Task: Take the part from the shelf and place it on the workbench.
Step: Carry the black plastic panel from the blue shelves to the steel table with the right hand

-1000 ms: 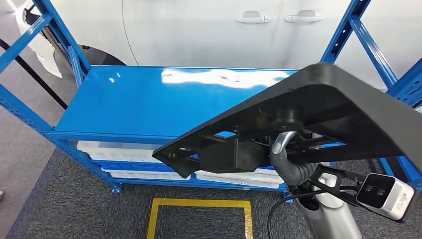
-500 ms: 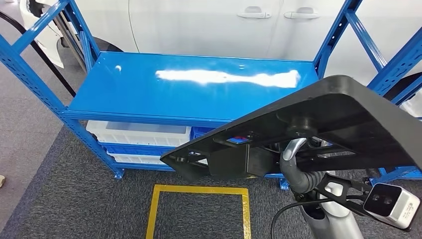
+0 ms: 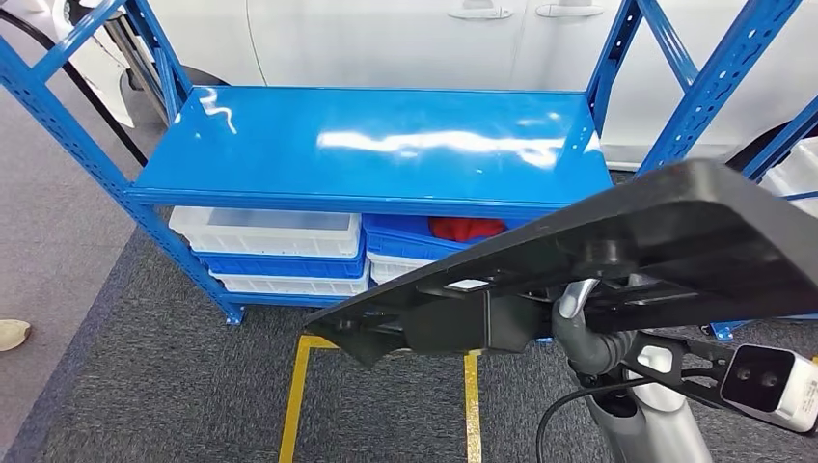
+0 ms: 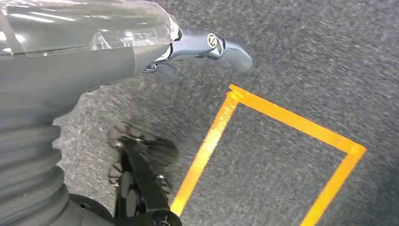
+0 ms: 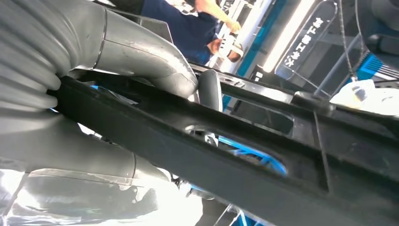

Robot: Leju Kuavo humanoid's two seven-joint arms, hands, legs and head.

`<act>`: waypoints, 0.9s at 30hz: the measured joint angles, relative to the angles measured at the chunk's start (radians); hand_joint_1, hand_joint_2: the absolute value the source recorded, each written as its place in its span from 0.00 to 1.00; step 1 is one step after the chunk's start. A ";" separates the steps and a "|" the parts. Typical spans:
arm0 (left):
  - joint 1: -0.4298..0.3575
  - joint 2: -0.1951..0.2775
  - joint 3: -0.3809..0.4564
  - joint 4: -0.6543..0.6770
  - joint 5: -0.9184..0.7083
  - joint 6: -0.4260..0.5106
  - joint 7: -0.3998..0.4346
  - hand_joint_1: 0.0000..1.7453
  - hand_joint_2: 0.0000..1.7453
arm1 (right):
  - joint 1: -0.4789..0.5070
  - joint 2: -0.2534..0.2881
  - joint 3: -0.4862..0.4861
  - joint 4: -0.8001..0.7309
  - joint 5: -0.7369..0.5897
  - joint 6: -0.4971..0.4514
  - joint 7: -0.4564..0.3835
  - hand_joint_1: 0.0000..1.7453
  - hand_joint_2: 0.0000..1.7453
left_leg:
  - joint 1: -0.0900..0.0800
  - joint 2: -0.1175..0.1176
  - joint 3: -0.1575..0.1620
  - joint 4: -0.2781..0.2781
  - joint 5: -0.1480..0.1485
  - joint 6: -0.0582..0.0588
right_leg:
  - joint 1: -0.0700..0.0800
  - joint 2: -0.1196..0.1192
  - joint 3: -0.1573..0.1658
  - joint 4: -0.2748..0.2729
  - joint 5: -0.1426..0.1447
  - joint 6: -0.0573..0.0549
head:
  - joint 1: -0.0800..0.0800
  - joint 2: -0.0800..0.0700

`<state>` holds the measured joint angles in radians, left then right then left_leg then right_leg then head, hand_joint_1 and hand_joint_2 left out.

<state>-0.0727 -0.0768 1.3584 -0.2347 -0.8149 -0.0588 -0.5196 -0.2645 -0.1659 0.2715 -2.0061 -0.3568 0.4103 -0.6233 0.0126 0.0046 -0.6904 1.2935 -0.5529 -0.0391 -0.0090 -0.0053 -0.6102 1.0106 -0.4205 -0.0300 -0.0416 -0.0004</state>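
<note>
part: large flat black plastic part (image 3: 675,241) was held up in the air, tilted, in front of the shelf and off its deck; ribbed underside with cut-outs faced the head camera
part extent: ran from low near the yellow floor marking up toward the shelf's right upright, covering the shelf's lower right corner
right hand: right hand (image 3: 577,323) was under the part, gripping it; thumb (image 5: 141,56) was wrapped over a black rib of the part (image 5: 235,160), a darker finger (image 5: 210,89) was just behind that rib
right wrist camera: white camera box (image 3: 772,381) sat on a bracket beside the right forearm, below the part
left hand: left hand (image 4: 207,47) hung over the carpet, holding nothing; fingers were slightly bent and blurred, so spread could not be told exactly
shelf: blue steel shelf (image 3: 371,149), glossy top deck with glare
bins: white bins (image 3: 265,231) were stacked under the shelf deck on the left, blue bin with something red inside (image 3: 466,229) just beside them
floor marking: yellow taped rectangle (image 3: 299,386) lay on grey carpet in front of the shelf; one corner of it (image 4: 282,122) lay beyond the left hand
behind shelf: white car body with door handles (image 3: 480,13) stood just behind the shelf
person: a person in a dark blue top (image 5: 188,23) was in the background past the part in the right wrist view
</note>
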 joint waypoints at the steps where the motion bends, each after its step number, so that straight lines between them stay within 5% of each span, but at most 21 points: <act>1: 0.000 0.001 0.000 -0.001 -0.001 0.000 -0.002 0.00 1.00 | 0.000 0.002 -0.004 0.000 -0.006 0.004 0.003 1.00 1.00 | 0.000 0.000 0.037 -0.032 0.027 0.003 | 0.001 0.000 -0.015 0.002 0.011 0.002 | 0.000 0.000; 2: 0.000 0.003 0.000 -0.002 -0.001 0.000 -0.003 0.00 1.00 | 0.000 0.005 -0.009 -0.001 -0.010 0.006 0.007 1.00 1.00 | -0.001 -0.001 0.090 -0.094 0.048 0.009 | 0.002 0.000 -0.028 0.005 0.021 0.003 | 0.000 0.000; 4: -0.003 0.008 0.000 -0.006 -0.001 -0.001 -0.007 0.00 1.00 | 0.000 0.013 -0.017 -0.005 -0.015 0.009 0.014 1.00 1.00 | -0.006 -0.001 0.194 -0.240 0.044 0.023 | 0.004 0.000 -0.043 0.007 0.039 0.011 | 0.000 0.000; 6: -0.003 0.012 0.000 -0.009 -0.002 -0.001 -0.011 0.00 1.00 | -0.001 0.021 -0.022 -0.008 -0.017 0.011 0.019 1.00 1.00 | -0.013 -0.001 0.231 -0.309 0.029 0.034 | 0.003 -0.001 -0.045 0.003 0.057 0.023 | 0.000 0.000; 8: -0.002 0.014 0.000 -0.010 -0.005 -0.002 -0.014 0.00 1.00 | -0.002 0.026 -0.025 -0.010 -0.019 0.011 0.021 1.00 1.00 | -0.013 0.001 0.218 -0.318 0.050 0.046 | 0.001 0.000 -0.049 -0.001 0.067 0.036 | 0.000 0.000; 9: -0.003 0.015 0.000 -0.010 -0.008 -0.003 -0.015 0.00 1.00 | -0.002 0.028 -0.028 -0.011 -0.020 0.010 0.023 1.00 1.00 | -0.011 0.003 0.209 -0.321 0.065 0.054 | 0.001 0.001 -0.057 0.011 0.048 0.040 | 0.000 0.000; 12: -0.004 0.016 -0.001 -0.010 -0.018 -0.009 -0.018 0.00 1.00 | -0.001 0.032 -0.038 -0.013 -0.015 0.003 0.030 1.00 1.00 | -0.007 0.008 0.165 -0.325 0.106 0.066 | -0.003 0.004 -0.101 0.153 -0.096 0.051 | 0.000 0.000; 14: -0.004 0.017 -0.001 -0.011 -0.021 -0.011 -0.019 0.00 1.00 | 0.004 0.035 -0.040 -0.013 -0.004 0.002 0.031 1.00 1.00 | -0.008 0.008 0.131 -0.320 0.130 0.065 | -0.006 0.004 -0.113 0.266 -0.138 0.058 | 0.000 0.000; 16: -0.004 0.017 -0.001 -0.011 -0.022 -0.012 -0.019 0.00 1.00 | 0.007 0.040 -0.040 -0.013 0.008 0.002 0.028 1.00 1.00 | -0.008 0.008 0.095 -0.311 0.151 0.060 | -0.008 0.004 -0.071 0.266 -0.098 0.060 | 0.000 0.000; 18: -0.004 0.017 -0.001 -0.011 -0.022 -0.011 -0.019 0.00 1.00 | 0.007 0.045 -0.040 -0.013 0.013 0.002 0.023 1.00 1.00 | -0.008 0.007 0.065 -0.296 0.166 0.053 | -0.009 0.004 0.030 0.142 -0.070 0.058 | 0.000 0.000; 20: -0.004 0.018 -0.001 -0.012 -0.023 -0.009 -0.020 0.00 1.00 | 0.007 0.052 -0.040 -0.013 0.015 0.002 0.017 1.00 1.00 | -0.010 0.007 0.048 -0.287 0.179 0.043 | -0.005 0.005 0.103 0.029 -0.090 0.048 | 0.000 0.000; 23: -0.003 0.020 -0.001 -0.014 -0.024 -0.005 -0.020 0.00 1.00 | 0.007 0.061 -0.040 -0.013 0.016 0.006 0.011 1.00 1.00 | -0.008 0.005 0.040 -0.288 0.199 0.024 | -0.001 0.004 0.104 -0.002 -0.087 0.026 | 0.000 0.000; 24: -0.002 0.021 -0.001 -0.015 -0.025 -0.004 -0.020 0.00 1.00 | 0.008 0.064 -0.040 -0.012 0.016 0.010 0.007 1.00 1.00 | -0.006 0.004 0.032 -0.277 0.184 0.018 | -0.002 0.002 0.095 -0.004 -0.076 0.017 | 0.000 0.000; 27: -0.001 0.025 -0.001 -0.016 -0.031 -0.001 -0.020 0.00 1.00 | 0.018 0.076 -0.051 -0.010 0.015 0.025 -0.010 1.00 1.00 | -0.001 0.003 -0.013 -0.135 0.049 0.002 | -0.005 -0.001 0.057 -0.008 -0.040 0.001 | 0.000 0.000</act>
<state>-0.0734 -0.0515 1.3573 -0.2507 -0.8458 -0.0603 -0.5391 -0.2464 -0.0898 0.2207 -2.0158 -0.3417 0.4356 -0.6337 0.0112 0.0071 -0.7038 1.1584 -0.5039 -0.0367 -0.0136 -0.0063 -0.5530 1.0031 -0.4601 -0.0286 -0.0421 -0.0004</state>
